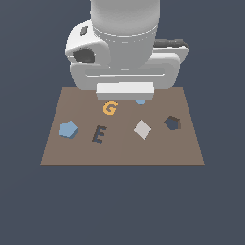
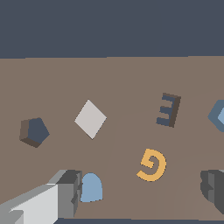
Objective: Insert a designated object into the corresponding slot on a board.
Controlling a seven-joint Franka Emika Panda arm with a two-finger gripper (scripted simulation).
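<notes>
The light-blue pentagon block (image 1: pixel 68 129) lies flat on the brown board (image 1: pixel 119 153) near the exterior view's left edge. In the wrist view it is cut off by the frame edge (image 2: pixel 219 116). The dark pentagon slot (image 1: pixel 172 123) is on the board's right side and also shows in the wrist view (image 2: pixel 34 132). My gripper (image 1: pixel 124 94) hangs over the far middle of the board, well away from both block and slot. It is open and empty in the wrist view (image 2: pixel 140 190), with one finger (image 2: pixel 65 194) beside a rounded blue piece (image 2: pixel 91 187).
An orange letter G (image 1: pixel 110 108) lies just below the gripper. A dark E-shaped cut-out (image 1: pixel 98 134) and a white diamond tile (image 1: pixel 142 129) lie mid-board. The rounded blue piece (image 1: pixel 140 101) peeks out under the hand. The arm's body hides the board's far edge.
</notes>
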